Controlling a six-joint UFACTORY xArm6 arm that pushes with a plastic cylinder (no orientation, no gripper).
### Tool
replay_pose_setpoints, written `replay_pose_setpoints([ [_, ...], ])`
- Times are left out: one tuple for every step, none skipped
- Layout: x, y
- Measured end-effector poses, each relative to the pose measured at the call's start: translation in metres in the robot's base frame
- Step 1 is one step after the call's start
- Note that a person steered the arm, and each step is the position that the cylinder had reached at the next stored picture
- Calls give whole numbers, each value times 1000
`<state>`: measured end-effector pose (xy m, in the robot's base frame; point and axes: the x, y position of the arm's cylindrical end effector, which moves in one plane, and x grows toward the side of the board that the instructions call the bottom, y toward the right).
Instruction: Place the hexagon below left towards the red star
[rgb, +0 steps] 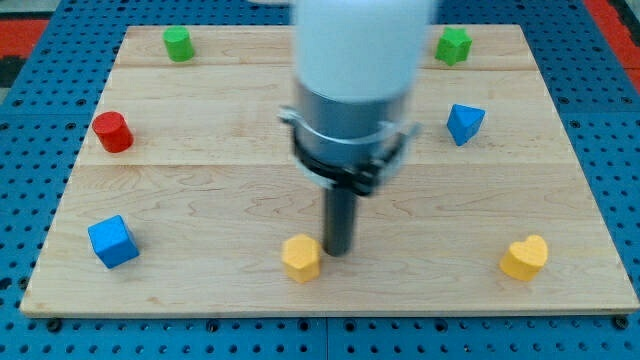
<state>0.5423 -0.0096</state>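
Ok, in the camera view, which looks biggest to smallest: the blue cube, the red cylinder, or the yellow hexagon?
1. Blue cube
2. Red cylinder and yellow hexagon look about alike, so I won't rank them; the cylinder also sits farther up the board, so its look may mislead.

A pale wooden board (200, 180), made of planks joined side by side with the grain running across the view, lay on a blue perforated base (25, 120) dotted with regular holes. A red patch (612, 18) showed at the view's top right corner. Light fell evenly, with soft shadows.
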Motion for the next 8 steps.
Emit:
replay_pose_setpoints([
  [16, 14],
  [47, -10],
  [15, -81],
  [-55, -138],
  [-115, -149],
  [-144, -105],
  [-193, -133],
  [-195, -118],
])
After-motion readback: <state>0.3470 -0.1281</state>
